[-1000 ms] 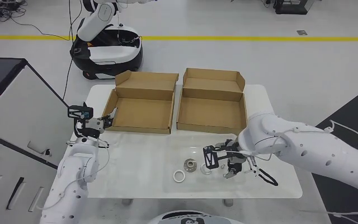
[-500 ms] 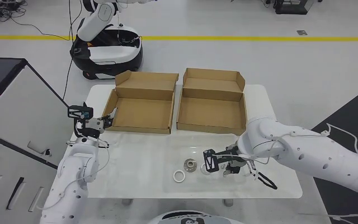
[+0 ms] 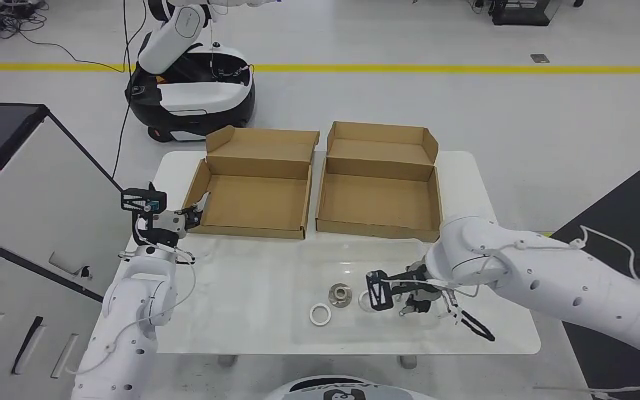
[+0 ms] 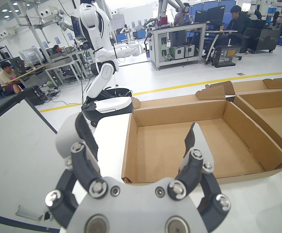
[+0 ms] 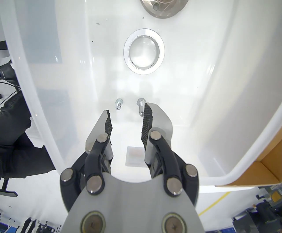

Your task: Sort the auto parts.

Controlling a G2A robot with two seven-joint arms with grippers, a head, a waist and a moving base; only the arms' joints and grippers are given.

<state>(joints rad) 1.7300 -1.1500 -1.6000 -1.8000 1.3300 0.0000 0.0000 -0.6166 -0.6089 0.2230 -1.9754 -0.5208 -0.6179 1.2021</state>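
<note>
My right end effector (image 5: 126,112) has edged lower and closer to the ring (image 5: 144,51). Its fingers are spread and empty. Two bolts (image 5: 119,103) lie in the white plastic bin between the fingertips and the ring. Judged next step: close on one bolt. My left end effector (image 4: 137,125) stays spread and idle.

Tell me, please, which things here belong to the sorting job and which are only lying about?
For the job: metal ring, flanged hub, two bolts, left box, right box.
Lying about: other robot behind the table, yellow floor line.
</note>
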